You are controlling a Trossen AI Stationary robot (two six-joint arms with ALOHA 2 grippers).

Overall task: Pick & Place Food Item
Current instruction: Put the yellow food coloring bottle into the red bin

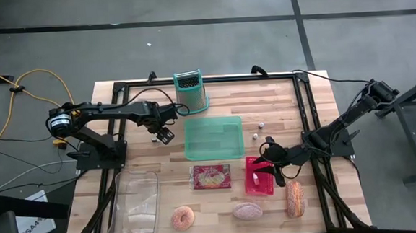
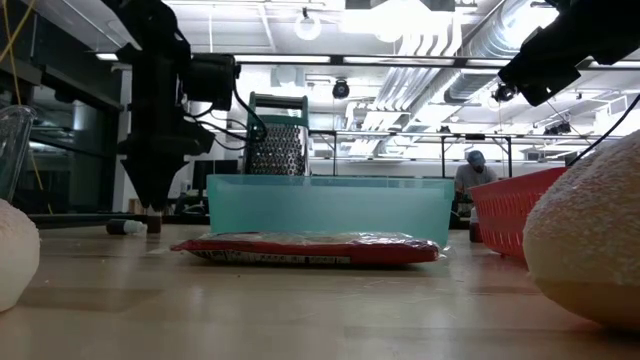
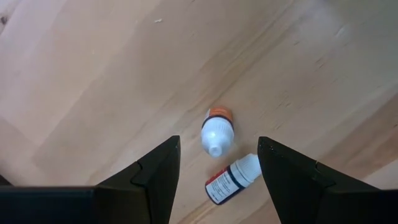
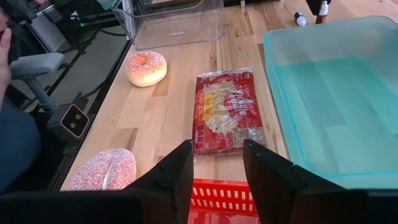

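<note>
Left gripper [image 3: 216, 163] hangs with fingers spread over two small bottles [image 3: 217, 130] beside the teal bin [image 1: 213, 136]; right gripper [image 4: 216, 163] fingers parted above the red basket [image 4: 221, 198], grasping nothing.

Teal bin [image 1: 213, 136], red basket [image 1: 259, 178], red pkt [image 1: 211, 177], pink donut [image 1: 182, 218]

Grey concrete floor [image 1: 203, 44] surrounds the wooden table [image 1: 221, 101]. Beyond the table: bright ceiling lights [image 2: 390, 18], exposed ducts [image 2: 440, 70], and a seated person [image 2: 472, 178] wearing a cap.
</note>
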